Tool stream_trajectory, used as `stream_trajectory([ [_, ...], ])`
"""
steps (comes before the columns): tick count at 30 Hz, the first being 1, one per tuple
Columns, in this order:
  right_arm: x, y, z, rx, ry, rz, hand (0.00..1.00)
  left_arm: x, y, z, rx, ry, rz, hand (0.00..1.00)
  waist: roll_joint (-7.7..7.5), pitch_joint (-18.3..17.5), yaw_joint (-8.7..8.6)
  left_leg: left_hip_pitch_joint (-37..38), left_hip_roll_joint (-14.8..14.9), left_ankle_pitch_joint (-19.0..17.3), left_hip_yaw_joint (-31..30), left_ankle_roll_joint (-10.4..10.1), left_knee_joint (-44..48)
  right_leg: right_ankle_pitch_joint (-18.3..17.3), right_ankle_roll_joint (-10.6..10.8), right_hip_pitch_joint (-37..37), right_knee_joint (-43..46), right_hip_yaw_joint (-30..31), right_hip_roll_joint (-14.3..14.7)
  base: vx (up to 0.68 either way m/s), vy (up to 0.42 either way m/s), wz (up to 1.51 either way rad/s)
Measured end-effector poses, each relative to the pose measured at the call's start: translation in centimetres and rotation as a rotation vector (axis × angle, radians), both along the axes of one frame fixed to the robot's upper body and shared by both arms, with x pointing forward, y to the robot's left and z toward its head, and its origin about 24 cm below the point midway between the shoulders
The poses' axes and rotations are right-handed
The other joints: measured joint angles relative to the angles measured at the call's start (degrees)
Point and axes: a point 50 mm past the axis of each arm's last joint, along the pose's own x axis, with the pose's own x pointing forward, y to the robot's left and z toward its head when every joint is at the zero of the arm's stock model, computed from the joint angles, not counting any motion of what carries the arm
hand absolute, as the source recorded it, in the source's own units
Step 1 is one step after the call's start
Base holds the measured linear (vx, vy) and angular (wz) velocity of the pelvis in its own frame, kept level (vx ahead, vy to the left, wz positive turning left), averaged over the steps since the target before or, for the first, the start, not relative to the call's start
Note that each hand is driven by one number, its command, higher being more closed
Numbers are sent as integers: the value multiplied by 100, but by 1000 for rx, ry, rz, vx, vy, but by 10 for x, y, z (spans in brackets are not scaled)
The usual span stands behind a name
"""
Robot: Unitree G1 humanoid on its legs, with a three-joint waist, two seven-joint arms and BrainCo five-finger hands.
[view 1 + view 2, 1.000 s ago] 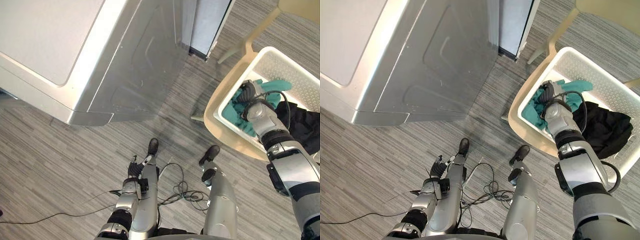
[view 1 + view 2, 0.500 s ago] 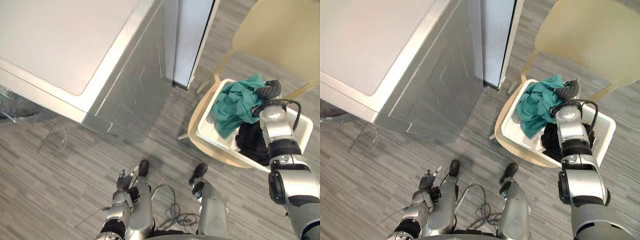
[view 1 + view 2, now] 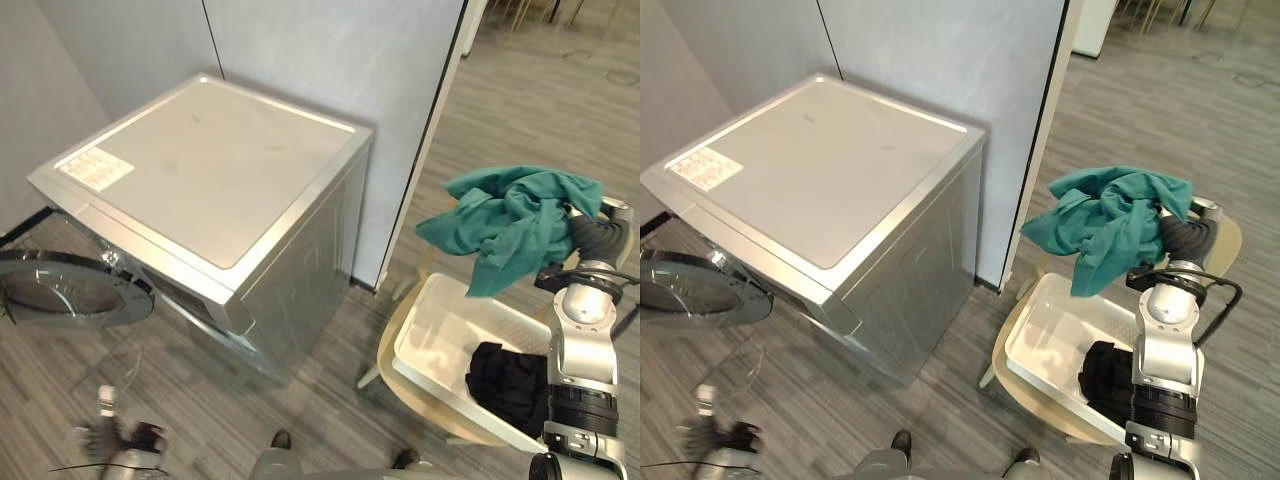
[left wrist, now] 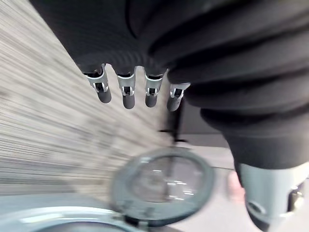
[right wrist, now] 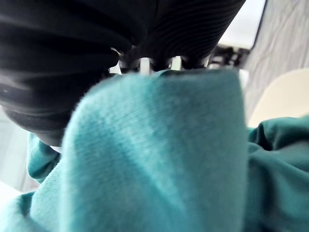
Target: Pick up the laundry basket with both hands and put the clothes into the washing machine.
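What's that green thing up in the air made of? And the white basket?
The teal garment looks like soft matte cloth: it droops in folds and looks fuzzy close up. The white basket seems smooth hard plastic, holding its boxy shape.

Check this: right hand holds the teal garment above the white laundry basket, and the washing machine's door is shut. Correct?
No: the washing machine's door stands open, seen in the left eye view. The right hand does hold the teal garment above the white laundry basket.
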Motion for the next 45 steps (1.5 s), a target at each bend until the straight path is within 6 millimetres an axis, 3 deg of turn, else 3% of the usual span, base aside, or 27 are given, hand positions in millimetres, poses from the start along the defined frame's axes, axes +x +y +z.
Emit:
stream_trajectory([
  [2, -1, 3, 9, -15, -45, 13, 100, 7, 11, 37, 157, -63, 41, 0, 91, -122, 3, 196, 22, -125, 181, 102, 21, 268, -18, 226, -421, 184, 157, -11, 0, -42],
  [4, -2, 4, 12, -18, -61, 20, 100, 12, 11, 50, 207, -86, 39, 0, 121, -161, 0, 251, 23, -201, 261, 93, 39, 393, -34, 296, -615, 275, 213, -36, 10, -34],
  [8, 7, 17, 24, 9, -135, 98, 100, 35, 3, 100, 401, -195, -18, 0, 62, -218, -19, 332, -7, -396, 620, 127, 147, 874, -85, 445, -1293, 683, 349, -61, 19, -56],
  [10, 7, 26, 35, 14, -194, 148, 100, 57, -11, 125, 480, -281, -116, 0, 44, -230, -47, 340, -13, -466, 762, 120, 222, 1028, -91, 492, -1519, 832, 391, -62, 3, -40],
  [13, 6, 47, 56, -18, -301, 266, 100, 91, -51, 156, 565, -443, -336, 0, 62, -239, -163, 422, 1, -477, 884, 112, 221, 1067, -126, 476, -1543, 1029, 427, -32, 0, -24],
  [16, 1, 61, 71, -57, -381, 339, 100, 120, -94, 167, 551, -570, -589, 0, 75, -246, -196, 494, 13, -476, 975, 67, 232, 1098, -111, 471, -1542, 1115, 450, 2, 3, -20],
  [19, 8, 85, 79, -14, -432, 461, 100, 143, -136, 163, 441, -665, -855, 0, 82, -249, -329, 596, 18, -516, 1137, 52, 236, 1123, -106, 458, -1542, 1327, 467, -7, 19, -31],
  [21, 13, 111, 79, 24, -444, 580, 100, 162, -177, 157, 382, -674, -1084, 0, 81, -250, -369, 629, 19, -590, 1348, 62, 263, 1143, -134, 384, -1542, 1545, 486, -31, 32, -47],
  [24, 16, 132, 74, 60, -430, 672, 100, 176, -213, 158, 365, -684, -1261, 0, 90, -248, -463, 714, 22, -650, 1515, 46, 289, 1188, -99, 342, -1542, 1749, 515, 14, 27, -32],
  [32, 18, 169, 82, 84, -451, 828, 100, 203, -271, 183, 276, -772, -1497, 0, 101, -251, -656, 728, 12, -687, 1599, 55, 275, 1218, -98, 258, -1541, 1902, 535, -3, 7, -10],
  [38, 17, 174, 81, 88, -447, 844, 100, 209, -284, 195, 272, -796, -1559, 0, 134, -246, -658, 800, 10, -687, 1670, 55, 231, 1221, -96, 258, -1541, 1974, 550, -10, -2, -5],
  [45, 17, 179, 80, 89, -440, 868, 100, 212, -304, 204, 325, -773, -1666, 0, 153, -238, -775, 806, 8, -687, 1675, 55, 210, 1221, -95, 251, -1542, 1976, 550, -3, 0, 0],
])
